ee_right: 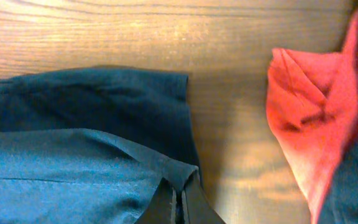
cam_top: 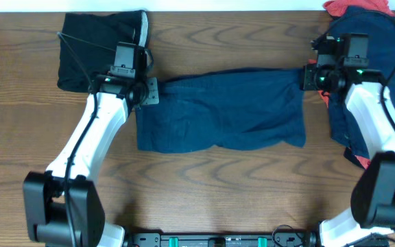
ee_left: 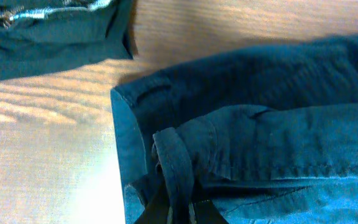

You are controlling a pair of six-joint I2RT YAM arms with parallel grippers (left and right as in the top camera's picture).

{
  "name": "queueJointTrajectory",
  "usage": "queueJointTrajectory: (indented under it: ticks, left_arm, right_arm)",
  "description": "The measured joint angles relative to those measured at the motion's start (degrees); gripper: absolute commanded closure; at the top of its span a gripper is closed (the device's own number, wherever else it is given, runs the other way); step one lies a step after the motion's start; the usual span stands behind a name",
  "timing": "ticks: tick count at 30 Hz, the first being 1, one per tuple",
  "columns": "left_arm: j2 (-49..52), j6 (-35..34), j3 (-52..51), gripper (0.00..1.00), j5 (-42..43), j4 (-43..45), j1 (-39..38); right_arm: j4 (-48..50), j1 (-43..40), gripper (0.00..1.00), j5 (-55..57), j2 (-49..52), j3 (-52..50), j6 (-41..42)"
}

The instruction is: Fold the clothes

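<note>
Left gripper [cam_top: 147, 91]: jaws pinched closed on the navy shorts [cam_top: 221, 110]. In the left wrist view I saw the fingertips [ee_left: 166, 208] nipping a rolled-over strip of cloth at the end of the garment. Right gripper [cam_top: 306, 75]: also pinched closed, gripping the opposite end of the same shorts at a thin folded edge. The shorts' gripped edge was held up off the table [cam_top: 218, 185], spanning from one gripper to the other. The black piece [cam_top: 94, 48] with its grey band [cam_top: 143, 31] lay ahead of the left gripper and to its outer side, bare wood between it and the shorts. The red-orange piece [ee_right: 297, 124] sat near the right gripper on its outer side, apart from the shorts, partly under a navy heap [cam_top: 365, 48].
</note>
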Motion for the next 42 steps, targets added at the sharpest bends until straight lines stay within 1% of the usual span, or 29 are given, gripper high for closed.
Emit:
queueJointTrajectory:
  ticks: [3, 10, 14, 22, 24, 25, 26, 27, 28, 29, 30, 31, 32, 35, 38, 42]
  left_arm:
    - [2.4, -0.8, 0.0, 0.94, -1.7, 2.8, 0.0]
    - [7.1, -1.4, 0.0, 0.94, -4.2, 7.8, 0.0]
    - [8.8, -1.8, 0.0, 0.94, -5.0, 10.1, 0.0]
    - [9.5, -1.8, 0.0, 0.94, -5.7, 11.5, 0.1]
    - [9.5, -1.8, 0.0, 0.94, -5.8, 11.5, 0.1]
    - [9.5, -1.8, 0.0, 0.92, -5.9, 11.5, 0.1]
    - [9.5, -1.8, 0.0, 0.83, -5.9, 11.5, 0.1]
    - [9.5, -1.6, 0.0, 0.71, -6.1, 11.5, 0.1]
    - [9.5, -1.9, 0.0, 0.56, -6.2, 11.5, 0.1]
    - [9.5, -1.7, 0.0, 0.39, -6.3, 11.5, 0.2]
    - [9.5, -1.9, 0.0, 0.18, -6.6, 11.5, 0.2]
    - [9.5, -2.0, 0.0, 0.05, -6.8, 11.5, 0.3]
    - [9.5, -2.0, 0.0, 0.01, -6.8, 11.4, 0.3]
    - [9.5, -2.1, 0.0, 0.02, -7.0, 9.1, 0.4]
    - [9.0, -2.1, 0.3, 0.02, -7.0, 4.4, 0.7]
    - [6.0, -2.0, 0.7, 0.02, -7.0, 0.1, 1.0]
  right_arm:
    - [3.2, 0.6, 0.99, 0.0, 2.9, 0.0, -1.0]
    - [6.7, 1.7, 0.99, 0.3, 7.8, 0.0, -1.6]
    - [8.4, 2.3, 0.96, 0.8, 10.4, 0.0, -1.8]
    - [13.4, 3.4, 0.95, 1.5, 14.3, 0.0, -2.1]
    - [15.2, 3.5, 0.94, 1.5, 14.3, 0.0, -2.1]
    - [16.2, 3.5, 0.92, 1.5, 14.3, 0.0, -2.1]
    - [16.9, 3.6, 0.83, 1.5, 14.3, 0.0, -2.1]
    - [17.6, 3.6, 0.65, 1.6, 14.3, 0.0, -1.9]
    - [18.2, 3.6, 0.50, 1.7, 14.3, 0.0, -2.1]
    - [18.8, 3.6, 0.41, 1.7, 14.3, 0.0, -2.2]
    - [19.3, 3.7, 0.36, 1.7, 14.3, 0.0, -2.3]
    - [19.6, 3.8, 0.28, 1.8, 14.3, 0.0, -2.3]
    - [19.6, 3.9, 0.23, 1.9, 14.3, 0.0, -2.1]
    - [17.0, 4.2, 0.16, 1.9, 14.3, 0.5, -2.1]
    - [11.6, 4.2, 0.16, 0.9, 14.1, 2.2, -1.8]
    - [3.7, 4.2, 0.20, -1.5, 12.1, 4.9, -1.8]
